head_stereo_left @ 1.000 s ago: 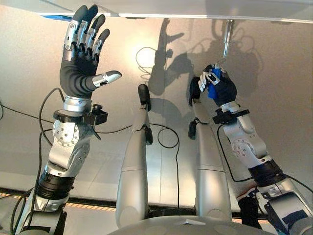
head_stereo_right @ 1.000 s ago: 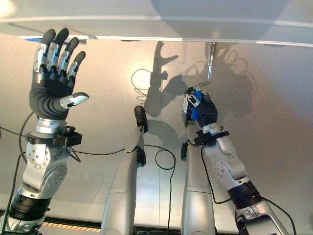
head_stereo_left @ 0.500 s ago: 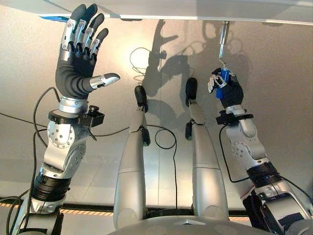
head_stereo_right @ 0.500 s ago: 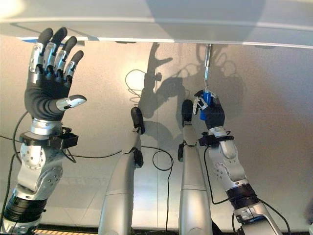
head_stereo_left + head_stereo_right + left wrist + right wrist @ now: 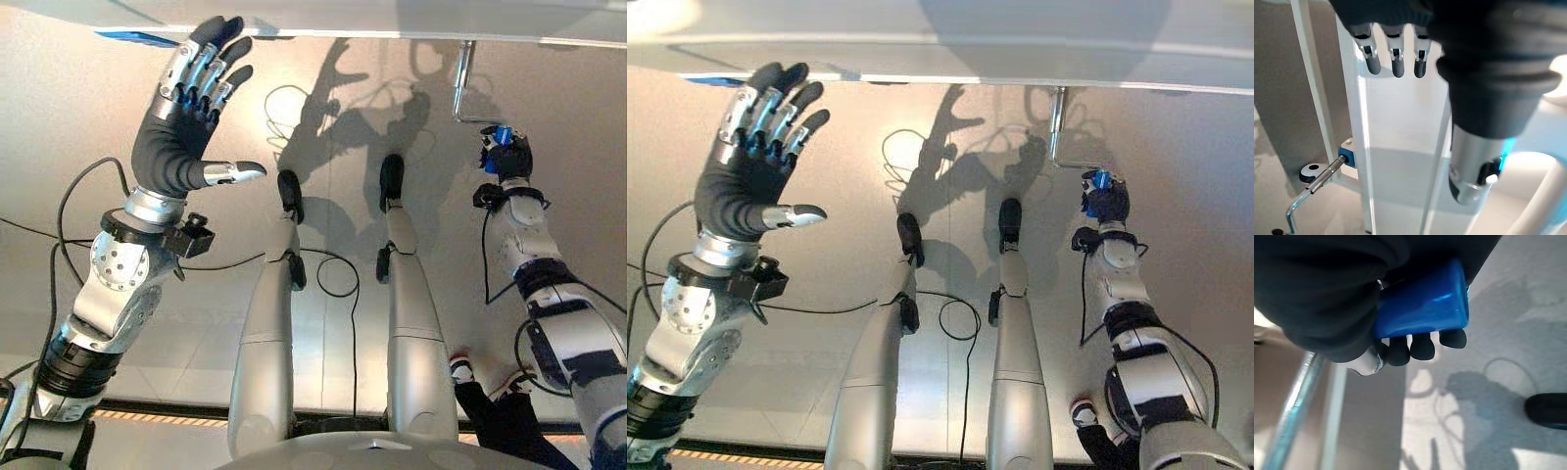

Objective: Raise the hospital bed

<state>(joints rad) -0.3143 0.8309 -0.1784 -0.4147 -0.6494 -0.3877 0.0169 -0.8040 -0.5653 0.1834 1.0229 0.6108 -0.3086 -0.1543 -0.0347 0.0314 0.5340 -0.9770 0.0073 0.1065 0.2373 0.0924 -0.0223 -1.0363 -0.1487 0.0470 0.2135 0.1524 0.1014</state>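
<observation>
Hospital bed point(image 5: 392, 15): white frame edge along the top of the eye views; judged heavy and rigid, raised only through its crank, never by lifting.

Crank point(image 5: 462, 83): bent metal rod hanging from the frame, upper right of the left eye view; stiff, likely smooth and slippery on bare metal.

Blue handle point(image 5: 1425, 308): hard plastic sleeve at the crank's end, the proper place to grip.

Left hand point(image 5: 181, 137): upper left, fingers straight and spread, holding nothing.

Right hand point(image 5: 505, 157): upper right, fingers point(image 5: 1422, 345) curled tight round the blue handle.
</observation>
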